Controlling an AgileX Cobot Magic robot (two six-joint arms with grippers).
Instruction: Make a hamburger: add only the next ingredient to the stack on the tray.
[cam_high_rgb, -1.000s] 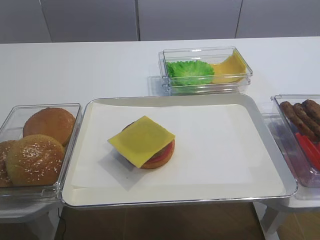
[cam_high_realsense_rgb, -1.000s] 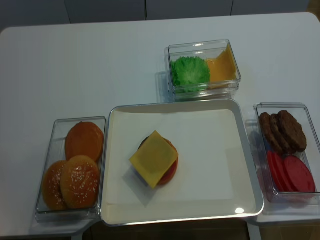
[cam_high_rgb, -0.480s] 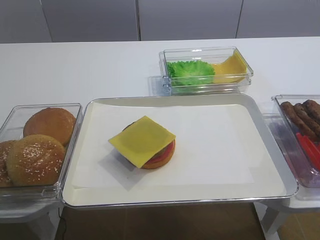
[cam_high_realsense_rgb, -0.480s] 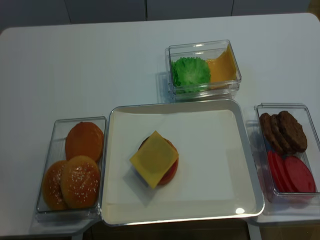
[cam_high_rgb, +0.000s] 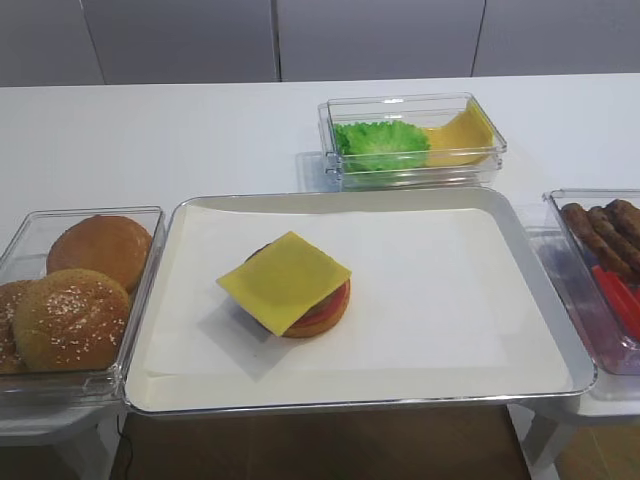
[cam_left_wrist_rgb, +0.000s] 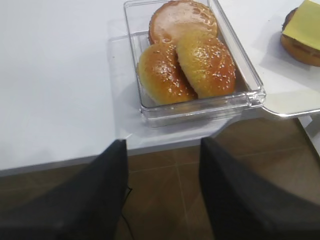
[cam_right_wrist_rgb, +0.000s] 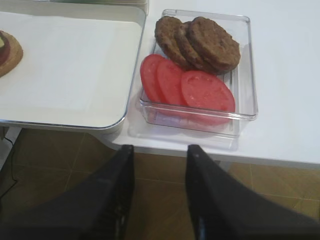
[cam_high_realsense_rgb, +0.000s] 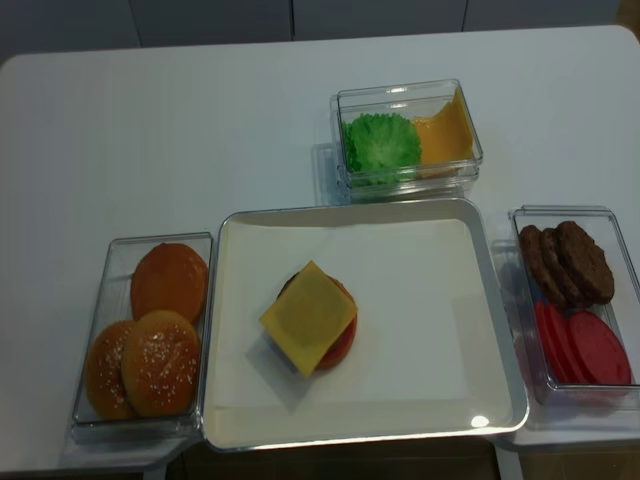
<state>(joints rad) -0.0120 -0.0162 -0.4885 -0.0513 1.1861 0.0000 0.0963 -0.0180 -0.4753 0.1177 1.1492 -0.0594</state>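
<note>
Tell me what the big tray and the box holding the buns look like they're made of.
The tray looks like polished silver metal: its rim shows a bright glint, and white paper lines it. The bun box looks like clear hard plastic: the table shows through its glossy walls.

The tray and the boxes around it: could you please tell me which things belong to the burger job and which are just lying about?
Job:
- cheese slice, already on the stack
- tray
- buns in the left box

Lying about:
- lettuce and spare cheese in the back box
- patties and tomato slices in the right box
</note>
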